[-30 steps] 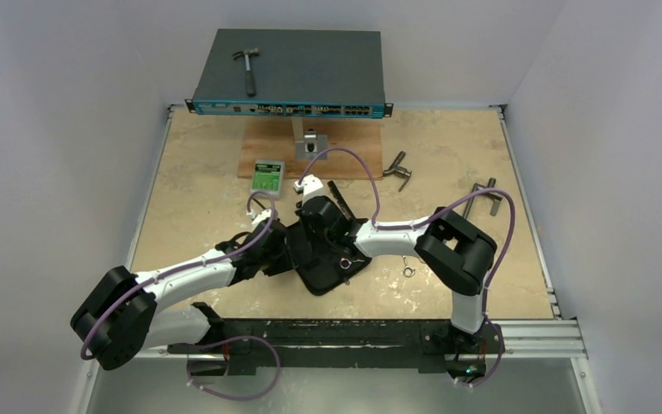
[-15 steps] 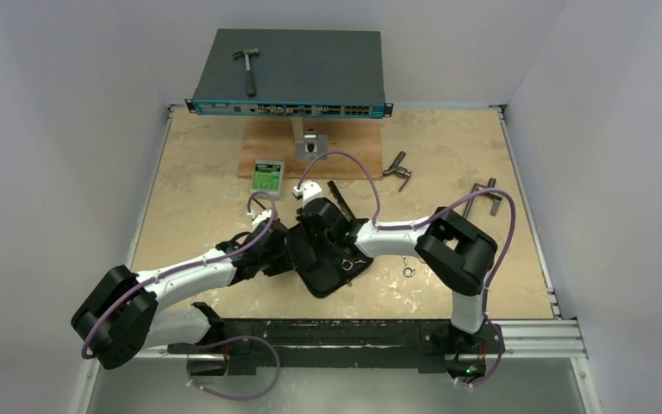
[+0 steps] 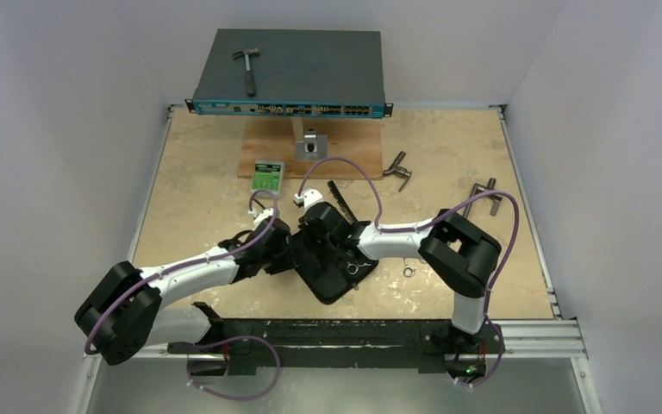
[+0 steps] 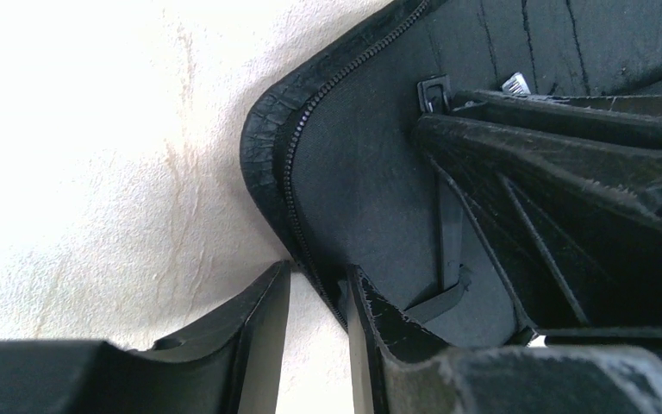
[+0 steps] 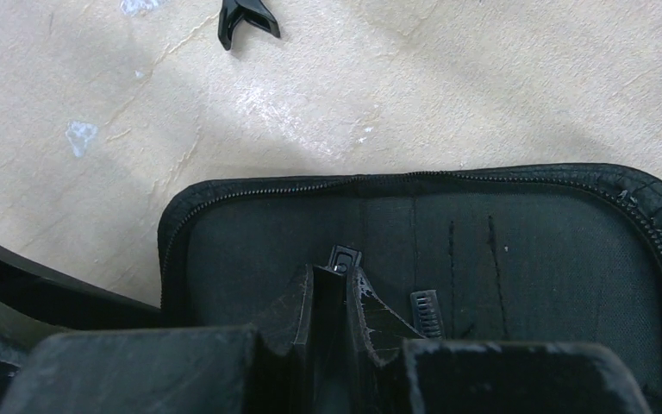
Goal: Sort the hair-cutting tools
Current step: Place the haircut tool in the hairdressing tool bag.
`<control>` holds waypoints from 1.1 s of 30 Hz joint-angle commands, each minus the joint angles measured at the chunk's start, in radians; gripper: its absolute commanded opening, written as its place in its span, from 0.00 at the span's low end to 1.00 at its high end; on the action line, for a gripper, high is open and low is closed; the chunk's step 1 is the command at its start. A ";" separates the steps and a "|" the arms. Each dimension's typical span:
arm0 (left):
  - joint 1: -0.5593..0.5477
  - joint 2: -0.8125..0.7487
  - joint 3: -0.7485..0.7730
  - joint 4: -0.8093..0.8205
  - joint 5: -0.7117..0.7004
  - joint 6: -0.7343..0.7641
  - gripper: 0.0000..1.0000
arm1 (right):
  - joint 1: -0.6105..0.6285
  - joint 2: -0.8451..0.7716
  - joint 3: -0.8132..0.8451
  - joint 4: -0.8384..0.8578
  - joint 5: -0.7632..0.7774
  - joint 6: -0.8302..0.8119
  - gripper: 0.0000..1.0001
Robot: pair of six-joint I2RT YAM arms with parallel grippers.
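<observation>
The left gripper (image 4: 317, 274) is clamping the zipped rim of the open black zip case (image 3: 326, 289) at the case's 9 o'clock. The right gripper (image 5: 332, 278) is pinching a slim black hair clip (image 5: 343, 257) over the case lining. The comb (image 3: 336, 194) is lying on the table (image 3: 207, 190) at the case's 12 o'clock. One pair of scissors (image 3: 408, 271) is lying at its 3 o'clock.

Both white-and-black jointed arms (image 3: 198, 272) converge at frame centre. Left gripper (image 4: 317, 274): narrow gap between fingers. Right gripper (image 5: 332, 276): fingers pinched together.
</observation>
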 commanded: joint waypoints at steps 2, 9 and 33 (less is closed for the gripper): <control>0.000 0.039 0.020 0.016 -0.009 -0.003 0.29 | 0.008 -0.036 -0.004 -0.015 -0.033 0.030 0.00; -0.001 0.067 0.032 0.015 -0.031 -0.001 0.23 | 0.009 -0.035 -0.039 -0.010 -0.054 0.037 0.00; -0.001 0.027 0.085 -0.047 -0.044 0.014 0.34 | 0.008 -0.144 -0.055 -0.055 -0.029 0.096 0.58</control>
